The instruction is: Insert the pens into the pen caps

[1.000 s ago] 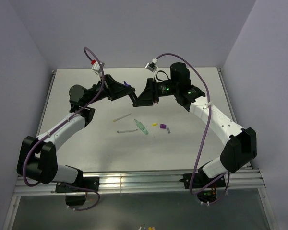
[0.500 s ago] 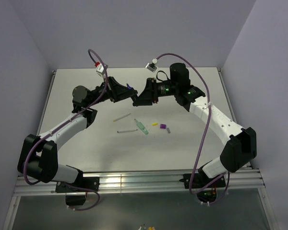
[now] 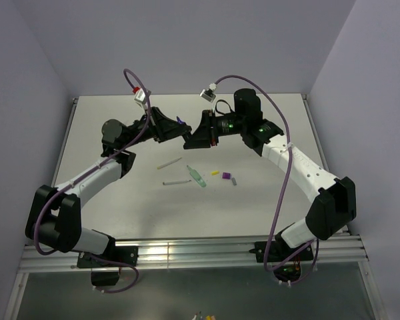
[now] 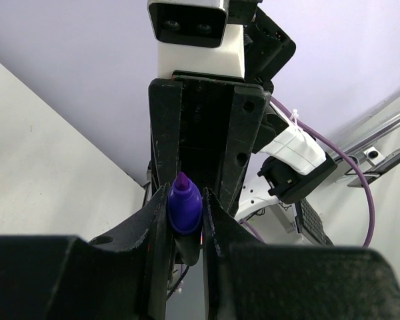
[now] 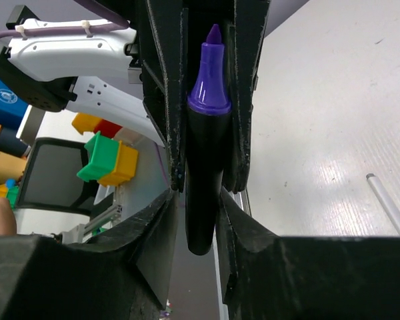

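A black pen with a purple tip [image 3: 179,121] hangs in the air over the far middle of the table, between both grippers. My left gripper [image 3: 179,128] is shut on it just below the purple tip [image 4: 185,205]. Facing it, my right gripper [image 3: 189,138] has its jaws closing on the pen's black rear end [image 5: 203,200]. On the table lie a pale yellow-white pen [image 3: 169,163], a grey-white pen [image 3: 175,181] and a green pen [image 3: 197,176]. To their right sit a yellow cap [image 3: 214,173], a purple cap [image 3: 224,175] and a grey cap [image 3: 234,180].
Purple cables [image 3: 280,173] loop above both arms. Walls close the table [image 3: 267,207] at the back and sides. Green and yellow bins [image 5: 110,157] stand off the table in the right wrist view.
My right gripper's jaws have closed in on the black end of the pen. The left arm has shifted slightly right and kept its grip.
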### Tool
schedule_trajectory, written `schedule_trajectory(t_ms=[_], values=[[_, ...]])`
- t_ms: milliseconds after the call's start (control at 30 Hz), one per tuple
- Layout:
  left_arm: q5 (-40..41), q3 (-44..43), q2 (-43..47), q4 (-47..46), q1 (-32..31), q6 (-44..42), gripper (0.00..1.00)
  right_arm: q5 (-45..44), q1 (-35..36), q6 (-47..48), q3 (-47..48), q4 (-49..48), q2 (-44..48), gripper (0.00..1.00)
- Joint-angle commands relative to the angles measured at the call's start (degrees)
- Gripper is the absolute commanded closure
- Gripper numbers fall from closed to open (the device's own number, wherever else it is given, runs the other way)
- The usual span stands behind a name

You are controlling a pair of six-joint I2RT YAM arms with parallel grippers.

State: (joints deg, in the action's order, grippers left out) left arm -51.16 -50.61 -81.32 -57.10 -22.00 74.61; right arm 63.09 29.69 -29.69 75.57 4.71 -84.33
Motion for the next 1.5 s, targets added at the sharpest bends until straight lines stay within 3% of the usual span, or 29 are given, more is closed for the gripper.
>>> schedule_trajectory(t_ms=[0, 300, 400, 433, 467, 533, 633, 667, 767, 833, 900, 967, 1033, 1167, 1333, 1467], values=[[0.3, -1.7, -0.6, -2.9, -0.2, -1.0, 1.00, 2.4, 0.6, 0.1, 0.4, -3.0, 1.5, 0.65], [0.0, -2.1, -0.9, -2.3, -0.2, -1.7, 1.00, 2.9, 0.6, -0.5, 1.0, -3.1, 0.7, 0.74], [-0.1, -2.1, -0.9, -1.9, -0.2, -2.0, 0.97, 3.7, 0.6, -0.8, 1.1, -3.5, 0.7, 0.89], [-0.1, -2.1, -0.9, -1.0, -0.2, -2.1, 0.93, 3.8, 0.6, -0.7, 1.1, -3.6, 0.8, 1.00], [-0.3, -2.3, -0.9, -0.3, -0.2, -2.6, 0.77, 3.7, 0.6, -0.9, 0.9, -3.7, 1.0, 1.00], [-0.8, -3.7, -0.9, 1.4, -0.1, -3.8, 0.61, 3.4, 0.4, -1.2, 0.7, -3.7, 1.4, 1.00], [-2.2, -7.8, -0.2, 9.8, 1.4, -10.0, 0.47, 2.0, -2.3, -1.6, -0.3, -3.6, 2.8, 1.00], [-2.0, -9.2, 0.7, 17.3, 2.1, -15.0, 0.42, 1.6, -3.4, -2.0, -1.4, -3.5, 3.6, 1.00], [-2.6, -14.5, 1.9, 24.7, 6.6, -23.5, 0.33, 2.0, -8.9, -2.6, -4.1, -3.4, 5.6, 1.00], [-3.0, -18.9, 2.5, 34.7, 9.4, -29.9, 0.28, 1.9, -12.9, -1.9, -5.9, -3.0, 6.8, 1.00], [-2.2, -24.2, 3.4, 48.9, 9.7, -44.8, 0.27, 0.5, -15.2, 1.1, -6.8, 2.1, 8.6, 1.00], [-0.9, -26.5, 3.4, 56.9, 8.6, -58.8, 0.24, -1.9, -18.4, 8.1, -5.9, 10.9, 9.4, 1.00], [3.0, -31.4, 1.9, 71.9, 5.4, -67.9, 0.25, -2.7, -21.0, 13.8, -6.0, 15.7, 9.6, 1.00], [8.5, -37.1, -4.8, 86.3, -1.8, -86.8, 0.27, -7.2, -29.1, 25.8, -4.4, 33.2, 8.7, 1.00], [14.1, -54.8, -18.3, 107.9, -10.3, -101.5, 0.30, -16.8, -39.9, 37.1, -0.2, 48.2, 5.2, 1.00], [15.1, -69.9, -32.5, 115.8, -12.3, -103.4, 0.33, -20.9, -46.6, 42.5, 0.5, 53.5, 2.3, 1.00]])
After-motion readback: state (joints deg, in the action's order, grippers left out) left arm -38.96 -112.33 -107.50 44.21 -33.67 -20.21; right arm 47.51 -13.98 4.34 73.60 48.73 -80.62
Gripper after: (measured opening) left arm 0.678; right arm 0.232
